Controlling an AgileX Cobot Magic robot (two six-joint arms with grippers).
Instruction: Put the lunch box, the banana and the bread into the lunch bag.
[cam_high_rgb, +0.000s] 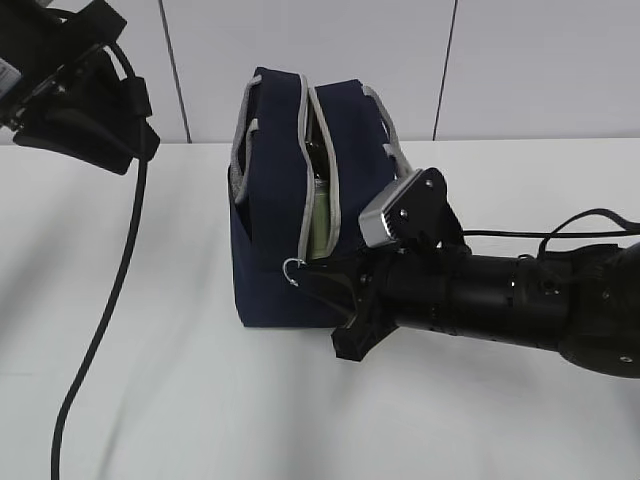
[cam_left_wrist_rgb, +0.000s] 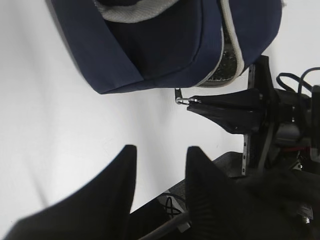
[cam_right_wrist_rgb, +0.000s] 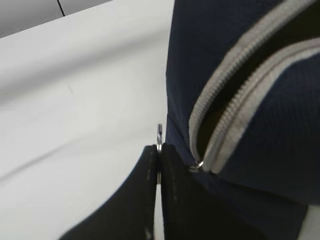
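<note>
The exterior camera stands in front of the bench (cam_high_rgb: 180, 400) at about chest height, looking down at a slant toward the back wall, the lunch bag (cam_high_rgb: 290, 230) near centre and the right arm coming in from four o'clock.

The left wrist camera hangs well back from the bag, its own left tool (cam_left_wrist_rgb: 160, 200) filling the six o'clock edge; the lunch bag (cam_left_wrist_rgb: 165, 45) sits at twelve, and the right tool (cam_left_wrist_rgb: 195, 101) enters from three.

The right wrist camera sits very close, the right tool (cam_right_wrist_rgb: 159, 170) at six and the ring pull (cam_right_wrist_rgb: 159, 136) just above, the bag's zipper (cam_right_wrist_rgb: 235, 95) at two.

All three views share the bag's end and the ring pull.
</note>
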